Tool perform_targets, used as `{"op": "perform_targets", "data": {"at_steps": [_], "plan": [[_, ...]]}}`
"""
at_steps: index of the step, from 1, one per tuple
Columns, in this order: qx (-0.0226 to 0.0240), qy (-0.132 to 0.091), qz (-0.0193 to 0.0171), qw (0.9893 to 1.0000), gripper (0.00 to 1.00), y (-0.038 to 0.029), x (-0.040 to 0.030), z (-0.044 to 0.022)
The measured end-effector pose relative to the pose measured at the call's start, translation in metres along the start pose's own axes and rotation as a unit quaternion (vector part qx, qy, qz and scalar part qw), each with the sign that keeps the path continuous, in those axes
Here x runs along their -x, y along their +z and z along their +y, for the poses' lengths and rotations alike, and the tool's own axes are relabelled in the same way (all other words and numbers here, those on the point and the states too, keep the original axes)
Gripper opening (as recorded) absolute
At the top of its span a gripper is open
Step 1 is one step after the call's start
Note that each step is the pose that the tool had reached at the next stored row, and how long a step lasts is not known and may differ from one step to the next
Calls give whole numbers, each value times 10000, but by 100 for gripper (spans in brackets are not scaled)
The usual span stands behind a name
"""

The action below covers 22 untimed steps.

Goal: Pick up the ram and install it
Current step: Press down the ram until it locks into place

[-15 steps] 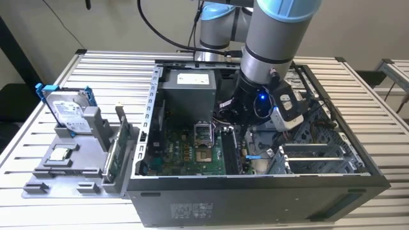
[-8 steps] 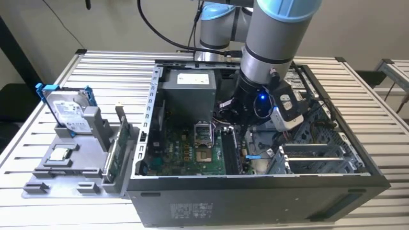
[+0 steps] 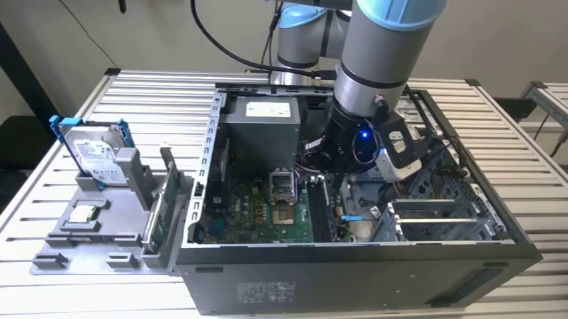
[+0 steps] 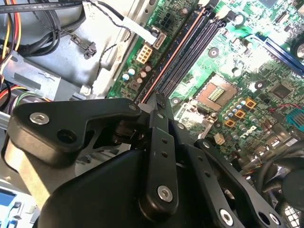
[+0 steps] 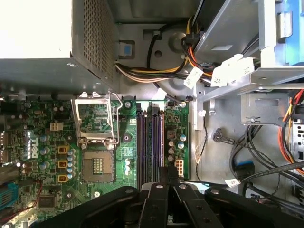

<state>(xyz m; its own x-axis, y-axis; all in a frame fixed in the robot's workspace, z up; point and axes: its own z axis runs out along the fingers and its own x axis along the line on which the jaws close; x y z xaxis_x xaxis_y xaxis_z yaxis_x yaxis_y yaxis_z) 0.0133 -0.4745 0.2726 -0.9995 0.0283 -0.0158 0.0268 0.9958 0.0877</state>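
Observation:
The ram (image 3: 321,203) is a thin dark stick standing on edge among the motherboard's memory slots (image 5: 151,142), inside the open computer case (image 3: 355,266). The second wrist view shows it as a long dark strip with an orange edge (image 4: 173,57). My gripper (image 3: 336,171) hangs inside the case right over one end of those slots. Its black fingers (image 4: 159,107) are pressed together with nothing between them, and the tips sit just above the stick's end (image 5: 169,175). Whether they touch the stick I cannot tell.
A grey power supply (image 3: 259,123) fills the case's far end, with an open processor socket (image 3: 282,189) beside the slots. Cable bundles (image 5: 190,52) and a metal drive cage (image 3: 435,212) crowd the exterior view's right. A grey holder (image 3: 89,232) outside carries a blue-framed hard drive (image 3: 96,156) and a green card (image 3: 164,206).

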Motion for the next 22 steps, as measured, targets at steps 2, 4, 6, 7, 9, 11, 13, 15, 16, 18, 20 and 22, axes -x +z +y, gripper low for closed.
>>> {"op": "perform_targets", "data": {"at_steps": [2, 4, 6, 7, 9, 11, 13, 15, 16, 18, 20, 22], "plan": [[-1, 0, 0, 10000, 11, 0, 0, 0], [-2, -1, -1, 10000, 11, 0, 0, 0], [-1, -43, 3, 10000, 11, 0, 0, 0], [0, -104, 8, 9999, 11, 0, -1, 0], [2, -252, 21, 9997, 11, 0, 0, 1], [5, -427, 36, 9991, 11, 0, 0, 0], [7, -606, 52, 9982, 11, -1, 0, 0], [10, -793, 69, 9968, 11, 0, 0, 0], [12, -882, 76, 9961, 11, 0, 0, 0], [14, -1060, 91, 9943, 11, -1, 0, 0], [18, -1238, 105, 9922, 11, 0, 0, 0], [20, -1416, 119, 9899, 11, 0, 0, 0]]}}
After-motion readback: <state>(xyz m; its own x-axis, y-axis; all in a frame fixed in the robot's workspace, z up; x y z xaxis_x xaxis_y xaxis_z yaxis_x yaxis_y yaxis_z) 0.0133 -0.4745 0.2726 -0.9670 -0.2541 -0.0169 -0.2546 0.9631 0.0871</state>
